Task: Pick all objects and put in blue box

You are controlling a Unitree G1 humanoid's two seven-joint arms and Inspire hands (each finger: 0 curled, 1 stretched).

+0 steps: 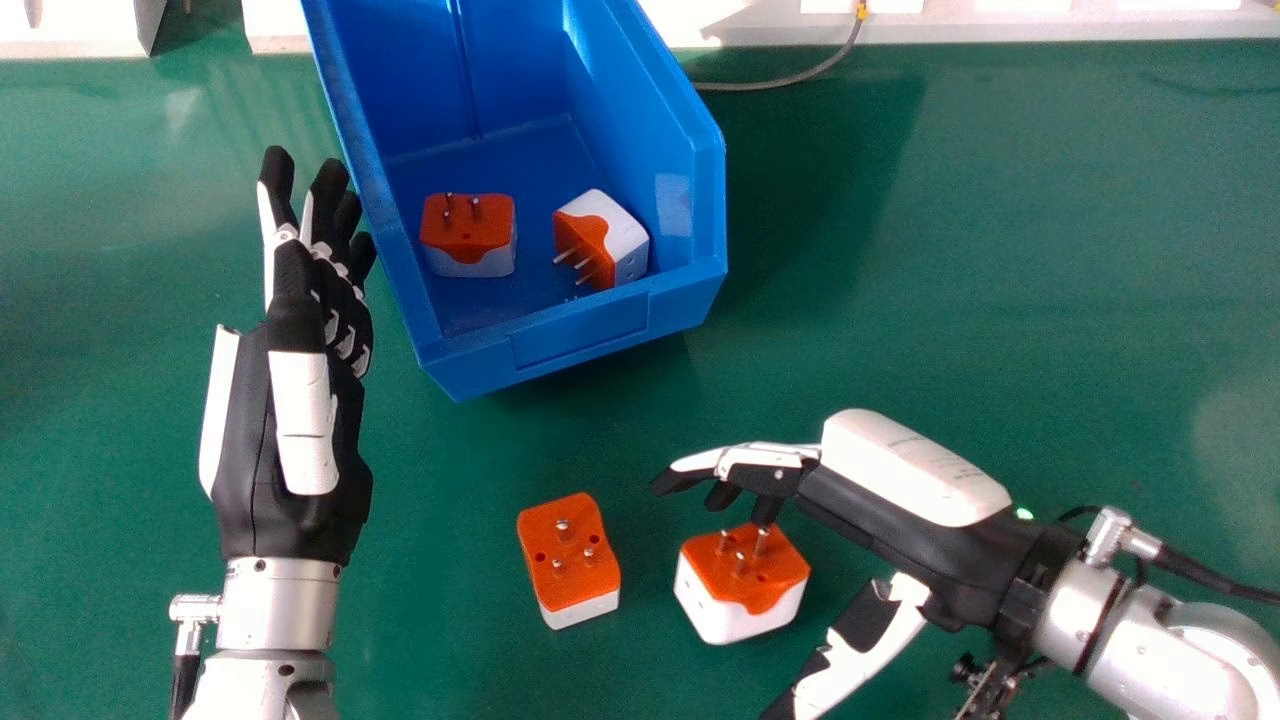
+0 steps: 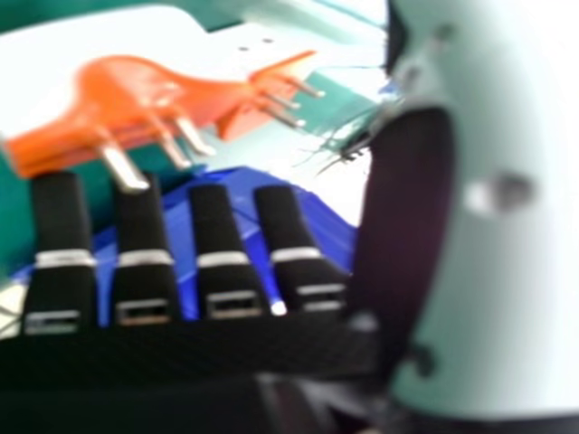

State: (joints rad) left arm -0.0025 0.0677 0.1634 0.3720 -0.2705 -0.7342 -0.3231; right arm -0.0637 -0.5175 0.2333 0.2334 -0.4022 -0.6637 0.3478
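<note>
Two loose plug adapters: on the green table (image 1: 1000, 250), beyond the box's open-end edge; left loose adapter (image 1: 570, 570), right loose adapter (image 1: 735, 590), apart, pins up.
Blue box (image 1: 580, 338): towards the table's far edge, holding the left boxed adapter (image 1: 467, 235) and right boxed adapter (image 1: 622, 240) near its open-end edge.
Right hand (image 1: 910, 470): over the right loose adapter, relaxed, grasping nothing; contact unclear.
Left hand (image 1: 300, 420): released, beside the box's left edge.
</note>
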